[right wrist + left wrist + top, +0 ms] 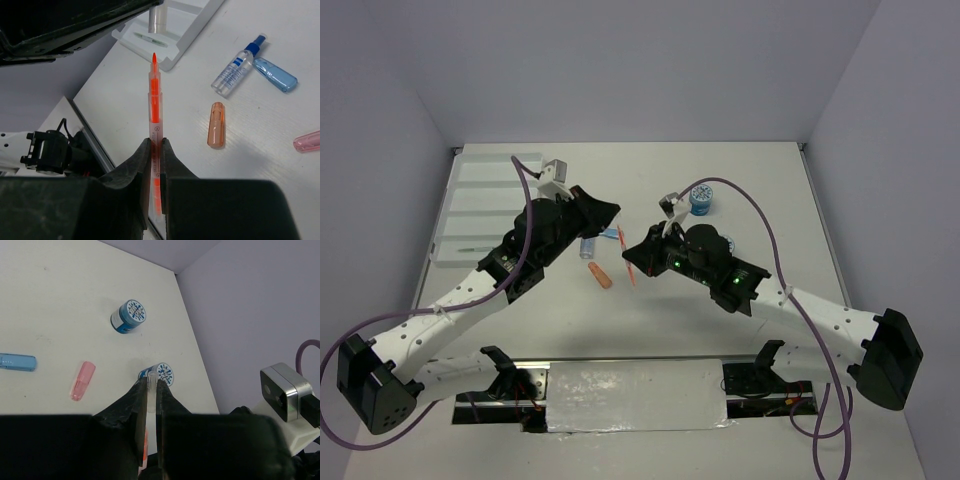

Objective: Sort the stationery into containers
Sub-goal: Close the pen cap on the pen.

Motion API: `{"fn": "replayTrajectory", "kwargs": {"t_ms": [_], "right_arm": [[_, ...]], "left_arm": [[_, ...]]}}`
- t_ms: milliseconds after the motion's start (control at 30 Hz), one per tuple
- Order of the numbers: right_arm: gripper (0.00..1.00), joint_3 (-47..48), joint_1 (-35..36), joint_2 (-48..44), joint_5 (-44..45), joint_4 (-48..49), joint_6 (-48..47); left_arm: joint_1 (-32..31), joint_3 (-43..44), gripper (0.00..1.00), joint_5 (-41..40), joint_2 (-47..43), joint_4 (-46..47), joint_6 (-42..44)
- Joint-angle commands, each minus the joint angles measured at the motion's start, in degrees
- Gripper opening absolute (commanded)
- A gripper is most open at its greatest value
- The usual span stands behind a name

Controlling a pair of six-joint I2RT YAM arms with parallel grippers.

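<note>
My right gripper [156, 142] is shut on an uncapped orange pen [155, 100] and holds it above the table; it also shows in the top view [640, 257]. An orange cap [216, 125], a clear bottle with a blue cap [237, 67], a light blue piece [275, 74] and a pink piece [307, 141] lie on the table. My left gripper [150, 381] is shut on a thin clear tube [150, 390], in front of one blue jar [164, 372]. The other jar [128, 316] stands farther off. The white tray [485, 195] at the far left holds a green pen [150, 37].
The two grippers are close together over the table's middle, the left one [608, 211] just above the bottle [588, 245]. Grey walls close in the table's back and sides. A purple cable [760, 215] arcs over the right arm.
</note>
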Motion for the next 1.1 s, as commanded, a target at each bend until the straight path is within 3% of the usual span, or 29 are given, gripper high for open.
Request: {"fn": "replayTrajectory", "kwargs": {"t_ms": [0,1067], "right_arm": [[0.0,3.4,0.5,-0.6,2.4,0.3,-0.9],[0.0,7.5,0.4,1.4,5.8,-2.0,-0.9]], "left_arm": [[-0.2,-0.2,0.0,1.5,-0.3,3.9,1.0],[-0.2,-2.5,0.0,4.3,-0.5,6.5,2.9]]}}
